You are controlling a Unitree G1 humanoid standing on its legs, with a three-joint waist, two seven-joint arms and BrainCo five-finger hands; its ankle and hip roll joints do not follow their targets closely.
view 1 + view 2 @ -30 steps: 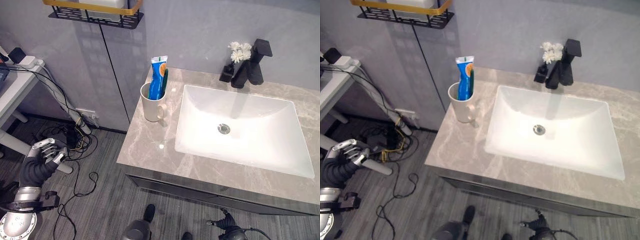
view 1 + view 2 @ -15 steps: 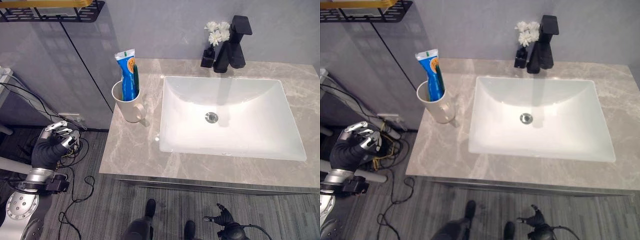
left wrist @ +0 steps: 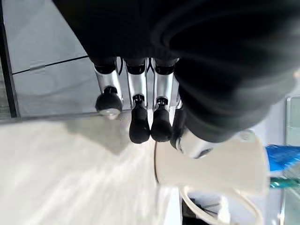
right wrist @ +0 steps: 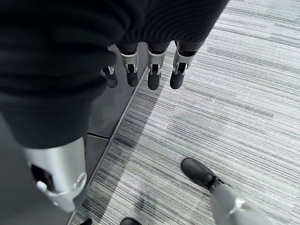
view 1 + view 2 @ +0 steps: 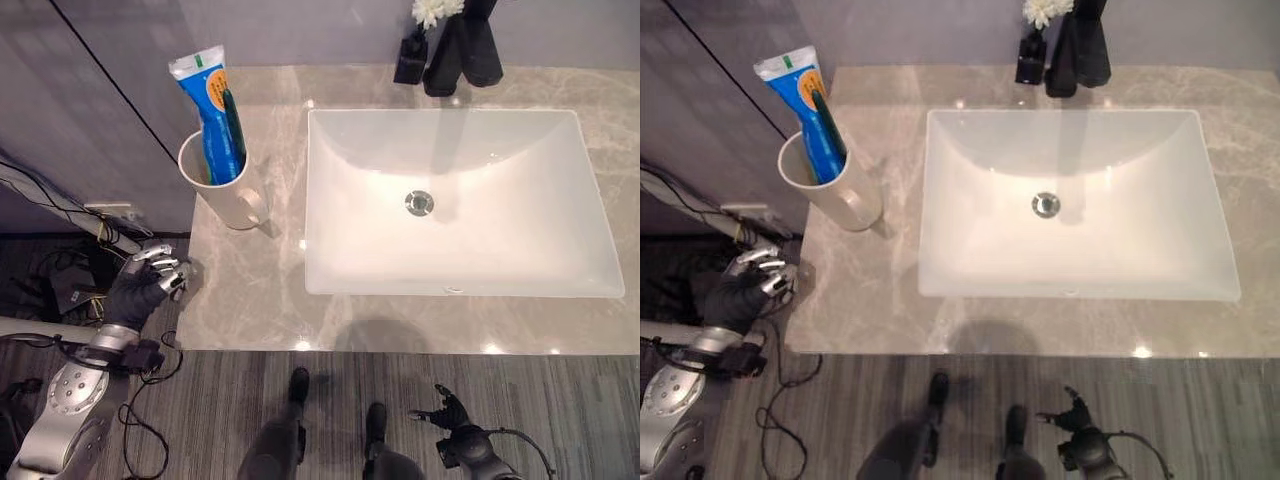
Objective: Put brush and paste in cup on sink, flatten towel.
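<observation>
Beyond the left hand point(image 5: 140, 290), across the grey marble countertop point(image 5: 250, 300), the white rectangular basin point(image 5: 450, 200) is seen, with a black faucet point(image 5: 470, 45) at its far edge. Just past the hand's fingertips, on the counter corner, a cream mug point(image 5: 222, 190) stands upright; the blue toothpaste tube point(image 5: 210, 115) and a green toothbrush point(image 5: 231, 125) are already held in it, so that step is judged done. No towel can be made out, so flattening is judged still left. The left hand hovers at the counter's edge, its fingers loosely curled and nothing held. The mug's handle is shown close up in the left wrist view; in the right wrist view the right hand point(image 4: 150, 70) hangs relaxed and empty over striped flooring.
</observation>
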